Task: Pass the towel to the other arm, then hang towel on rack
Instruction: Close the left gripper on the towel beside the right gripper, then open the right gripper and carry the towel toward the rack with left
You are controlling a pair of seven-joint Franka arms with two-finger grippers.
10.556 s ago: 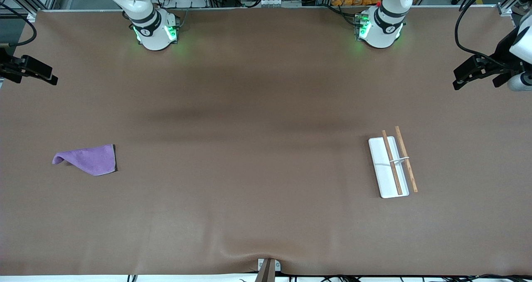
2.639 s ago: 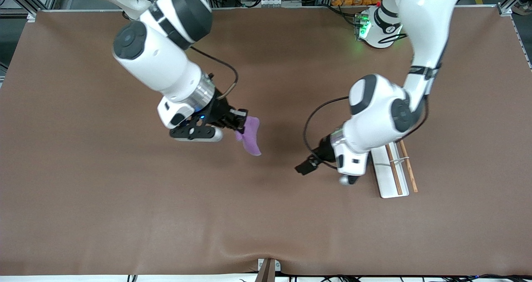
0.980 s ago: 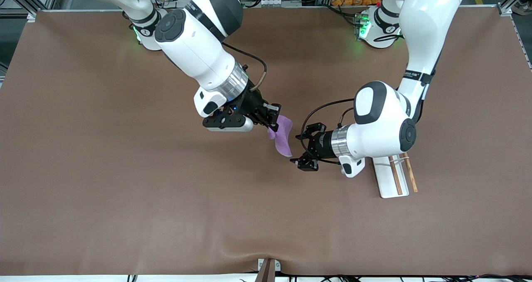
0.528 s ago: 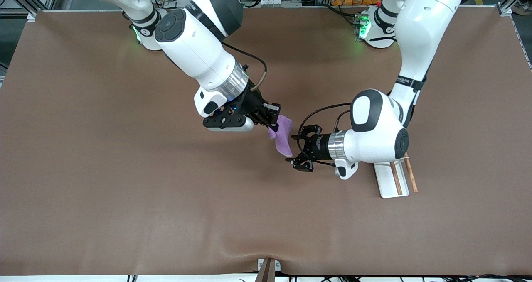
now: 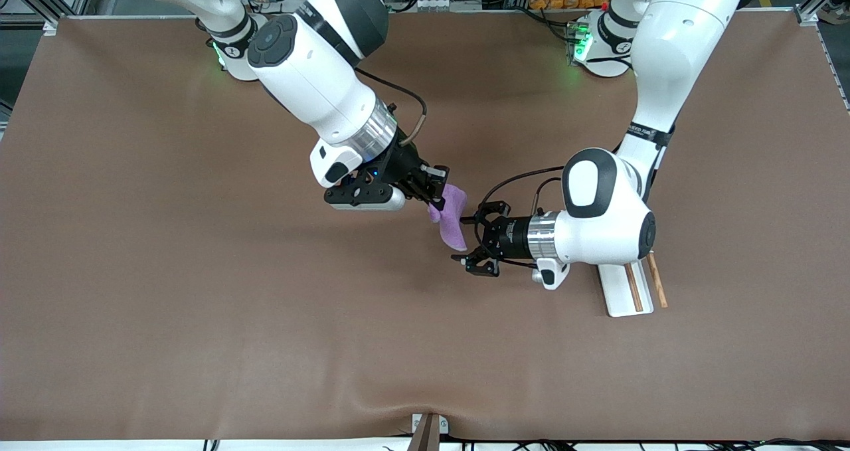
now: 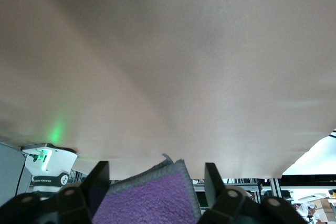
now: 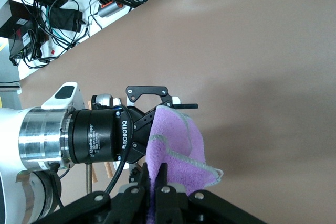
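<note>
The purple towel (image 5: 453, 226) hangs in the air over the table's middle, pinched at its top by my right gripper (image 5: 435, 202), which is shut on it; the right wrist view shows the fingers (image 7: 163, 178) clamped on a fold of the towel (image 7: 178, 137). My left gripper (image 5: 463, 240) is open, level with the towel's hanging part. In the left wrist view the towel (image 6: 152, 198) lies between the two spread fingers (image 6: 98, 181), apart from both. The rack (image 5: 616, 296) stands on the table toward the left arm's end, partly hidden under the left arm.
The brown table mat (image 5: 199, 318) spreads all around. The left arm's wrist hangs low over the rack. The right arm's base (image 6: 47, 162) shows in the left wrist view.
My left gripper has moved toward the towel and now has its open fingers on either side of the hanging cloth. The right arm has lifted the towel off the table and brought it to the middle.
</note>
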